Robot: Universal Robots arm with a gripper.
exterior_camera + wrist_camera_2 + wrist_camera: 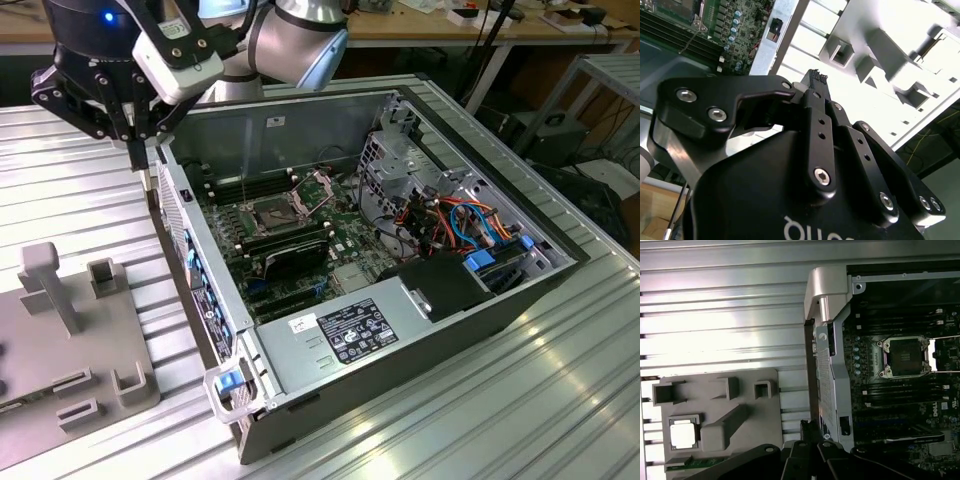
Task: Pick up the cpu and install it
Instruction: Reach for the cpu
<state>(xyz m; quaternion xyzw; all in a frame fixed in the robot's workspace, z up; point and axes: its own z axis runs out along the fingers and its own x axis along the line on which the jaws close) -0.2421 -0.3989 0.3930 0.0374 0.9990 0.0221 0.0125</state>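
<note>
Grey holder plate (70,340) up front on the ribbed metal table (560,400), and in the first wrist view the cpu (682,434) sits flat in the plate's square pocket, untouched. Just beside the plate lies the open computer case (290,130), its socket (275,212) bare, frame flipped up. Further back, the gripper (147,178) hangs over the table just outside the case wall, fingers pressed together, holding nothing.
</note>
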